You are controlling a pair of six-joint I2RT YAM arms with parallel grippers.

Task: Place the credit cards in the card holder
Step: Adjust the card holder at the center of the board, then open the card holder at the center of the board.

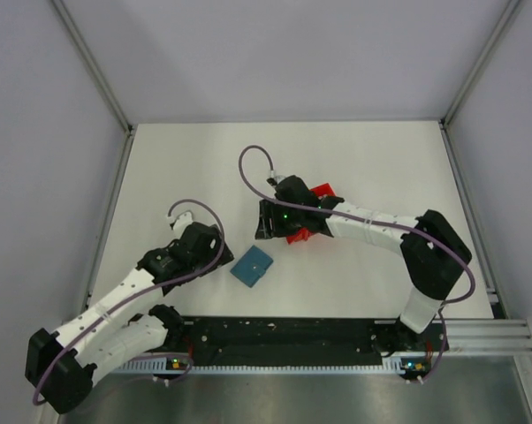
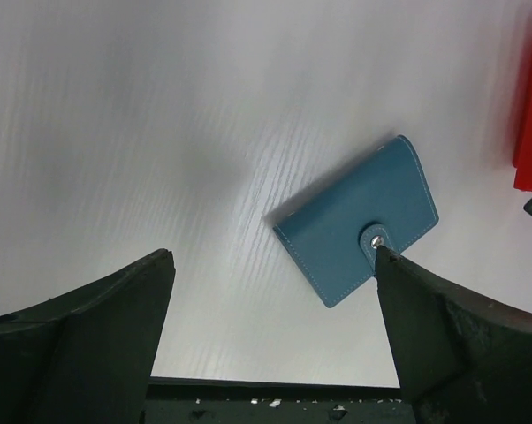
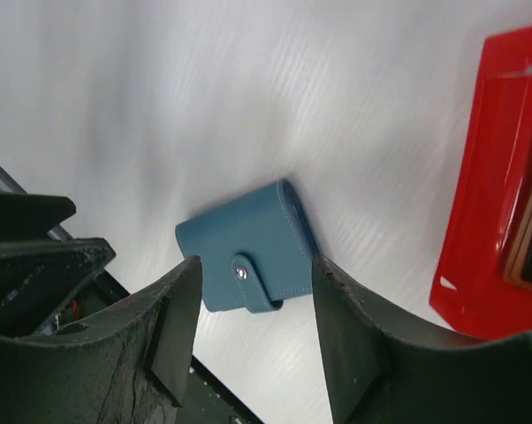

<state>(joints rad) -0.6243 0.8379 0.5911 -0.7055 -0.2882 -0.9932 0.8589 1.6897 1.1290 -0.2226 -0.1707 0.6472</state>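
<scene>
On white table (image 1: 381,168) (grey walls (image 1: 292,53) around), closed card holder (image 1: 252,266); left gripper (image 2: 273,254), right gripper (image 3: 256,261) both spread.

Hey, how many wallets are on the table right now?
1. The teal wallet lies snapped shut on the table between the left arm and the right arm, near the front edge. The right arm covers much of the red tray, so another could be hidden.
</scene>
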